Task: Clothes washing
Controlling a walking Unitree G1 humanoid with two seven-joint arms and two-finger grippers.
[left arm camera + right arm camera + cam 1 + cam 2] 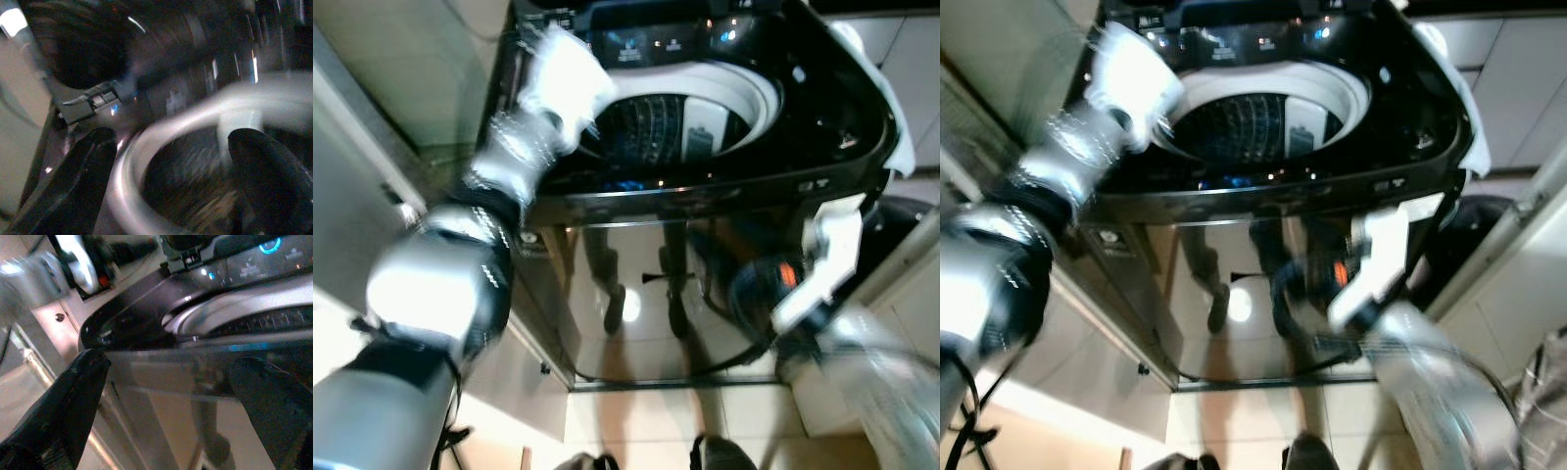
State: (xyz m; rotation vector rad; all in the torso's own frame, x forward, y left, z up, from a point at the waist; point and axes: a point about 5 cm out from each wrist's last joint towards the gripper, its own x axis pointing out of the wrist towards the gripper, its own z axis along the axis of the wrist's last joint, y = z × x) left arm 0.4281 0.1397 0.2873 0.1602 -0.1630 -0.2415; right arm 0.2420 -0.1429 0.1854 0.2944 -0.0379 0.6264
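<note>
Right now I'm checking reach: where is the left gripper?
In the eye views the left gripper is raised on the robot's left, at the left rim of the washer's open drum.

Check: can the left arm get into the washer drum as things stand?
Probably yes. The washer stands open, with nothing across the drum mouth. The left end effector is open and already sits over the drum's white rim. The views are blurred, so the clearance is unclear.

Pale tiled floor below, a beige wall to the left.
</note>
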